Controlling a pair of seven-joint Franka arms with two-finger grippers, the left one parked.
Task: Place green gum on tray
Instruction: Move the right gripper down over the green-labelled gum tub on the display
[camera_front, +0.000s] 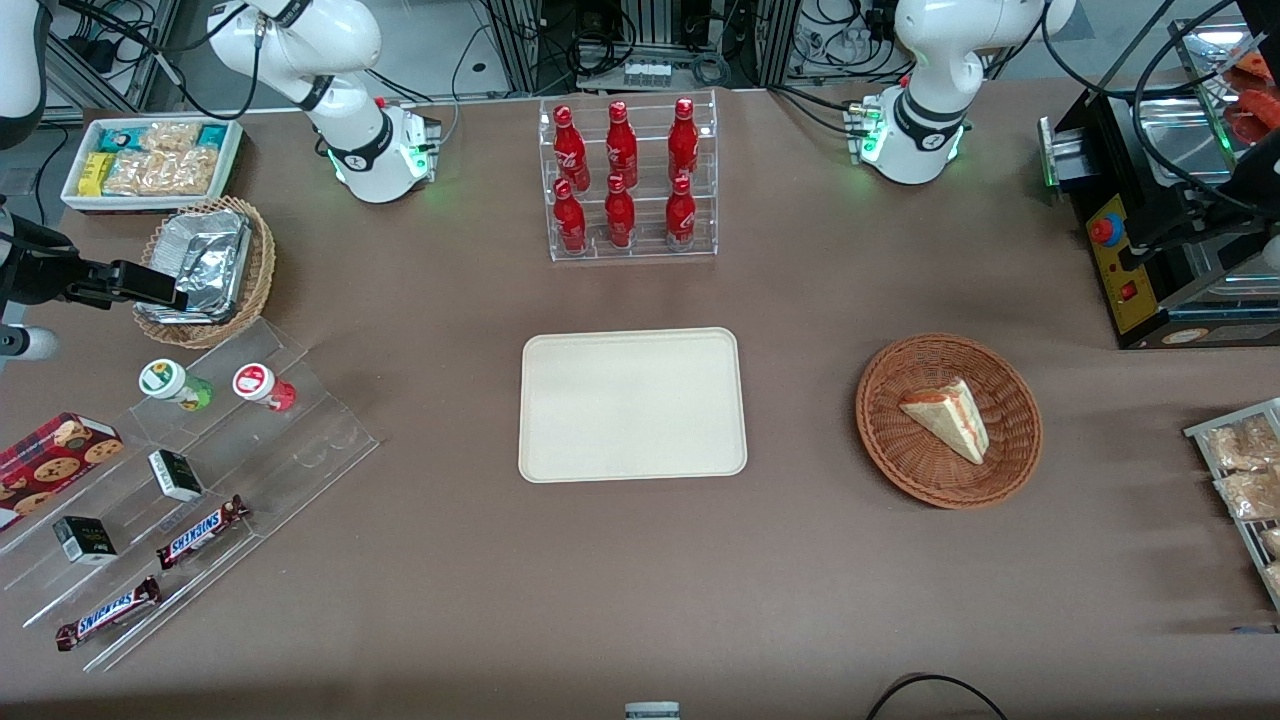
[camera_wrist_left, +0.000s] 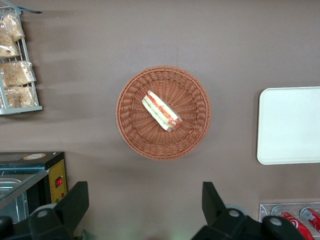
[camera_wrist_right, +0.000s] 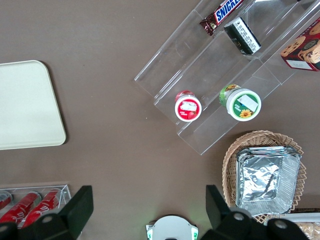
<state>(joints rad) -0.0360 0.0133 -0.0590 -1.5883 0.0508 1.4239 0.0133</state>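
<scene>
My hand (camera_wrist_right: 145, 215) hovers open above the surface, the small green gum bottle (camera_wrist_right: 241, 102) untouched, cream-beige rectangular tray (camera_front: 632, 404) bare.

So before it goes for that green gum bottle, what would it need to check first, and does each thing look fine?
1. Green gum upright on the clear stepped stand: ok.
2. Not confused with the red container beside it: ok, they stand apart.
3. Tray has free room: ok.
4. Gripper open, holding nothing: ok.
5. Gripper above the gum: not ok, it hangs near the foil-filled basket.
</scene>
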